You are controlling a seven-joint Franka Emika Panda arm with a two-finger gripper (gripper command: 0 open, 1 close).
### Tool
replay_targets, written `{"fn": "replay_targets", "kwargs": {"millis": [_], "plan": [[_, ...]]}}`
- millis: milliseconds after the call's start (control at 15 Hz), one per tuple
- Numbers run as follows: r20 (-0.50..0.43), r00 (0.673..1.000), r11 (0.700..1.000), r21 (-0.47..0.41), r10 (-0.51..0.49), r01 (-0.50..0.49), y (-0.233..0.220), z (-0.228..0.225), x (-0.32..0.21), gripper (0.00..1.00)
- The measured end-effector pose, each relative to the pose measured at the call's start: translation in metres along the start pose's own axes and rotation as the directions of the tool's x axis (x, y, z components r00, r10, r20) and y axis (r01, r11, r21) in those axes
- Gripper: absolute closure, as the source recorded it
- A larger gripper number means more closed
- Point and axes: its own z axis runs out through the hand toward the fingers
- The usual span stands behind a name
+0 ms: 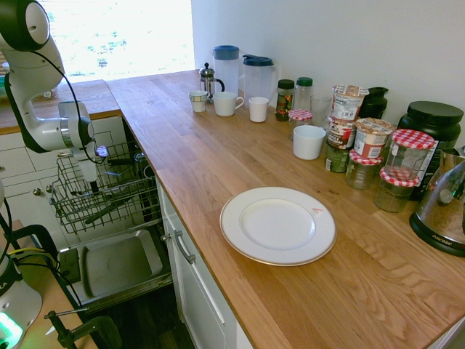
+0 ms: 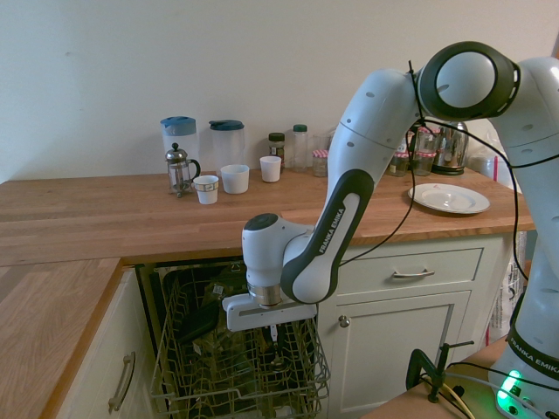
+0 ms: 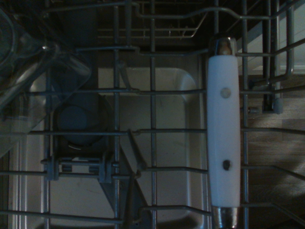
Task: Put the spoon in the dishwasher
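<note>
Wrist view, closest items: one white handle (image 3: 224, 129) with metal ends and two round studs, seen against the wires of the dishwasher rack (image 3: 153, 114); whether I grip it or it lies there, I cannot tell. One clear vessel (image 3: 28, 71), part seen, beside it the grey rack fittings.

First exterior view, near to far. Lower left of the frame: open dishwasher door (image 1: 120, 262), inner side up. Centre: one white plate (image 1: 277, 224), thin dark rim, upright cups well apart from it. Right edge: one metal kettle (image 1: 443, 207). Left: my gripper (image 1: 94, 189), one, pointing down at the pulled-out rack, fingers closed together; whether anything is pinched between them is not clear. Right of centre, beyond the plate: one white cup (image 1: 309, 142), near jars with red-checked lids (image 1: 397, 177). Upper centre: three white cups (image 1: 227, 104), one French press (image 1: 208, 81), two blue-lidded pitchers (image 1: 258, 76).

Spoon, one: the white handle in the wrist view is part of it; some small dark and shiny shapes under my fingers stay too indistinct.
</note>
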Motion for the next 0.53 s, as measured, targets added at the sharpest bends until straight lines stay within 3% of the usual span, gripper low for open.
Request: {"fn": "replay_targets", "kwargs": {"millis": [533], "plan": [[-0.021, 1.000, 1.000, -0.003, 0.013, -0.013, -0.0023, 0.0074, 0.0084, 0.00]]}}
